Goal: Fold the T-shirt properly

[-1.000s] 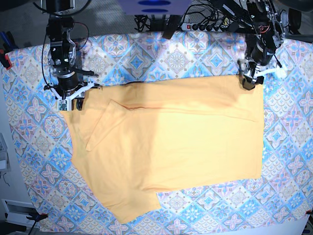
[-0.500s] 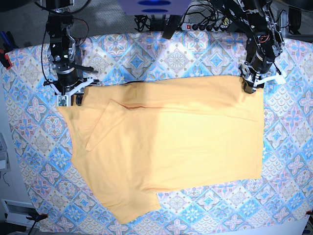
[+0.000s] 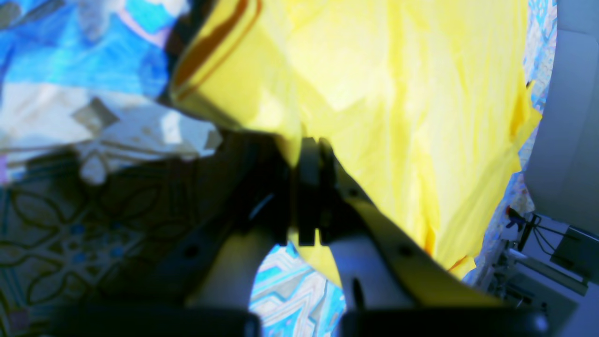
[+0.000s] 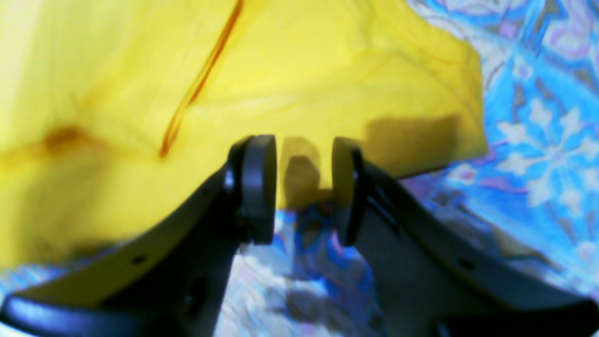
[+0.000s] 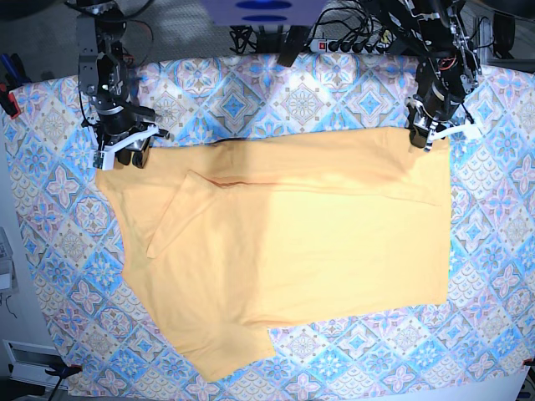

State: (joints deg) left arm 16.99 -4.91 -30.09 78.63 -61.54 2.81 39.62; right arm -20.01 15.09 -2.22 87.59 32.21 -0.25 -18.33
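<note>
The yellow-orange T-shirt lies spread flat on the tile-patterned tablecloth, one sleeve folded in at the left and a flap hanging toward the near edge. My left gripper is at the shirt's far right corner. In the left wrist view its fingers are pressed together on the yellow cloth edge. My right gripper is at the shirt's far left corner. In the right wrist view it stands open, with the shirt's edge just past the pads.
A power strip and cables lie by the table's near left corner. A red clamp holds the cloth at the left, another at the near left corner. The tablecloth's near edge runs close below the shirt.
The left gripper has shut on the shirt's far right corner. The right gripper has moved back and left along the far left corner, its jaws a little wider.
</note>
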